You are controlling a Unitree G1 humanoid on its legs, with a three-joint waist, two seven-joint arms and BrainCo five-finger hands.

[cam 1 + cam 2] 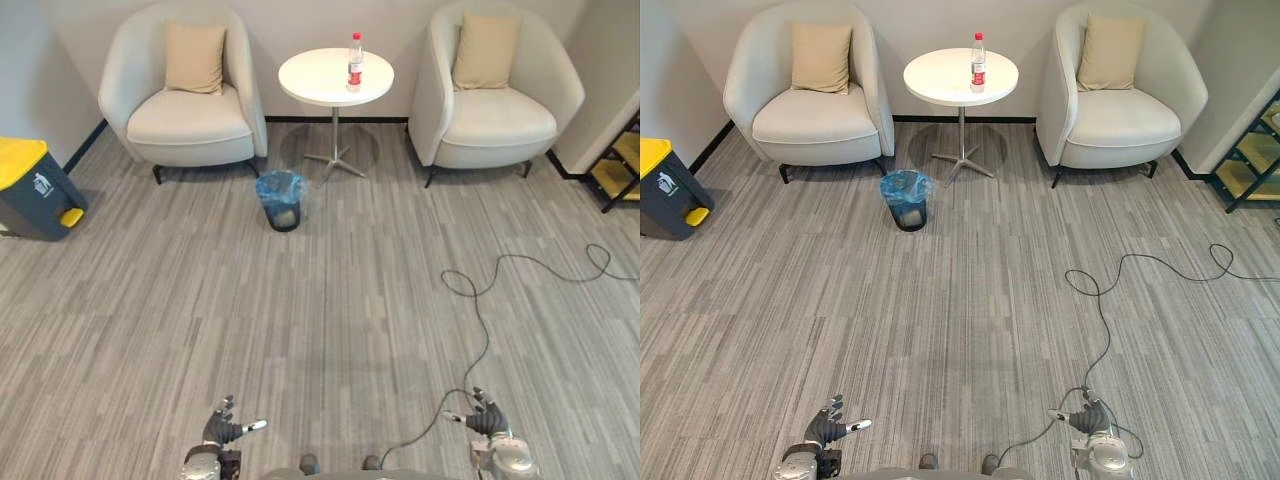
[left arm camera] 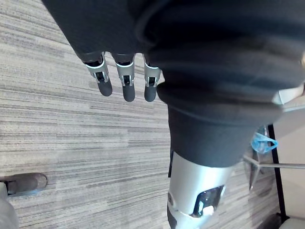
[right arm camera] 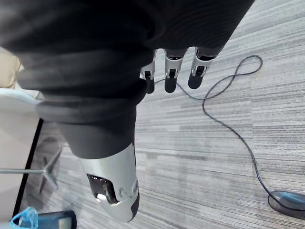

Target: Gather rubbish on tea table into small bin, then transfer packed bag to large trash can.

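Above striped carpet [image 1: 330,300], left robot hand [image 1: 225,428] and right robot hand [image 1: 485,418] hang straight-fingered.

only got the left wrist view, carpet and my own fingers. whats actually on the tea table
Observer: One upright plastic bottle with a red cap, toward the right side of the round white tea table.
Operator: ok and the small bin, where is it from there
Observer: The small bin, lined with a blue bag, stands on the carpet in front of the table, slightly to its left.
Operator: large trash can?
Observer: The grey trash can with a yellow lid stands at the far left, against the wall.
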